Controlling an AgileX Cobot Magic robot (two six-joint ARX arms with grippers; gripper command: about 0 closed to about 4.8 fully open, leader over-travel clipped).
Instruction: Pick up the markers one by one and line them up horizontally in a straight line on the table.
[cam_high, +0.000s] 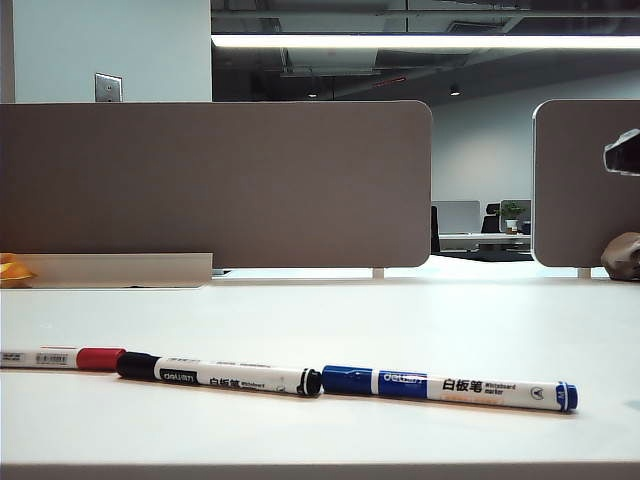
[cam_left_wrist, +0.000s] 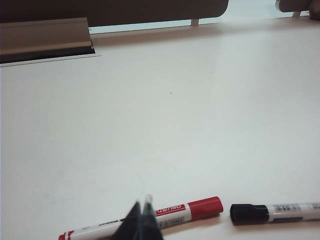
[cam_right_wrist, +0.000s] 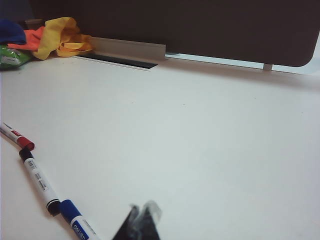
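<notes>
The red marker (cam_high: 62, 357), black marker (cam_high: 218, 375) and blue marker (cam_high: 450, 387) lie end to end along the near surface (cam_high: 400, 320). The left tool (cam_left_wrist: 145, 210) and right tool (cam_right_wrist: 142, 216) hover closed, empty. The lining-up looks finished; only retreat seems needed.

Open-plan office: desk divider panels (cam_high: 215, 185), far workstations (monitors) (cam_high: 455, 217).

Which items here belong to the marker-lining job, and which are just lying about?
Job: red marker, black marker, blue marker, table, shut left gripper, shut right gripper.
Lying about: divider panels, coloured cloths, cable tray.
</notes>
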